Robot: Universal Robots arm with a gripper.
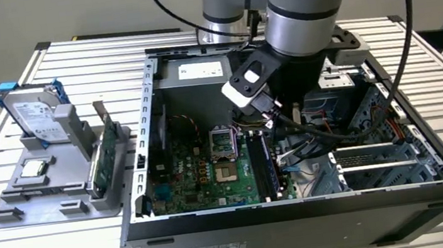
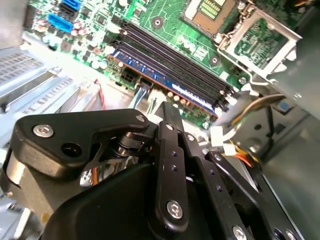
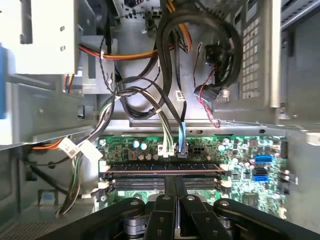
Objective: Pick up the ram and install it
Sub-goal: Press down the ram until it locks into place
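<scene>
- A robot arm's black two-finger gripper is reaching down into an open dark grey computer case, its fingers pressed narrowly together and holding nothing
- The ram, a long thin dark blue memory stick, is standing in a motherboard slot just under the fingertips, towards the exterior view's right of the processor socket
- Judged step: installing, with the stick placed; full seating is calling for straight, even downward pressure

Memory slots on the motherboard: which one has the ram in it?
The outermost slot, beside the cable plugs: the ram stands in it, while the other slots are bare.
</scene>
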